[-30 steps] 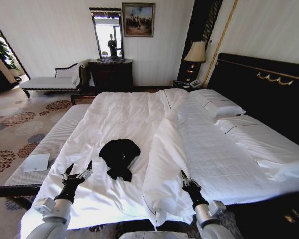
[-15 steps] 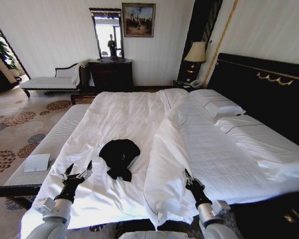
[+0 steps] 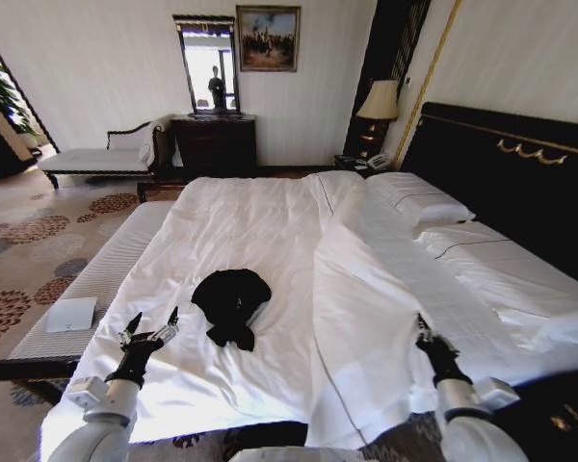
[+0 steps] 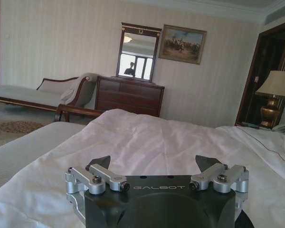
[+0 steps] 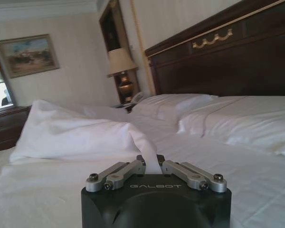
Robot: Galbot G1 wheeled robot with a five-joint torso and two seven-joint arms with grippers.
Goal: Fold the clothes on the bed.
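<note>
Head view looks down on the large double bed (image 3: 260,231) with white sheets, a dark wood frame and a tall black headboard. The clothes (image 3: 230,301), one small black top of soft fabric, lie crumpled on the white sheet, nearer to the foot edge of the bed than to the pillows and a little toward the robot's left side. No lettering can be read on it in this state.

The left gripper (image 3: 150,325) hovers over the sheet near the foot edge, just beside the black top but apart from it. Its fingers are spread wide and nothing is between them; the left wrist view shows the same, with the two dark fingertips (image 4: 99,162) far from each other above the sheet.

The right gripper (image 3: 426,332) is over the right part of the bed, near the side edge by the robot and well apart from the clothes. In the right wrist view its jaws stand closed on a thin fold of the white duvet (image 5: 76,135), which rises in a soft ridge before it. Two white pillows (image 3: 419,206) lie against the headboard.
</note>
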